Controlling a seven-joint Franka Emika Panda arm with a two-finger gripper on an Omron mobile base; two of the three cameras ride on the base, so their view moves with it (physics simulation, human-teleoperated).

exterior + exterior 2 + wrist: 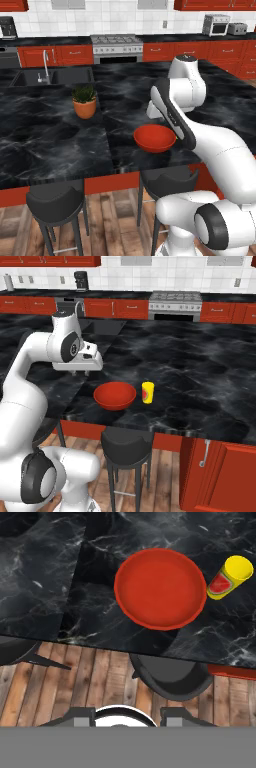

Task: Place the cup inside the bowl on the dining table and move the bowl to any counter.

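Red-orange bowl (160, 588): empty, near the worktop (200, 371) edge. Yellow cup (229, 578): upright just beside it, not inside. Fingers (124, 716): hovering above, holding nothing; opening cannot be told. Both steps outstanding.

Wide glossy red-orange round bowl (160, 587) sits upper centre on black white-veined marble tabletop (45, 587), empty. Small yellow cup w/ red patch (229, 577) upper right, just beside bowl. Dark round stool seat (172, 674) below, over wood-plank floor (75, 687).

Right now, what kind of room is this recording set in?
A rendered home kitchen: a steel gas stove between red cabinets, a sink with faucet in black marble, and a marble-topped island with black stools.
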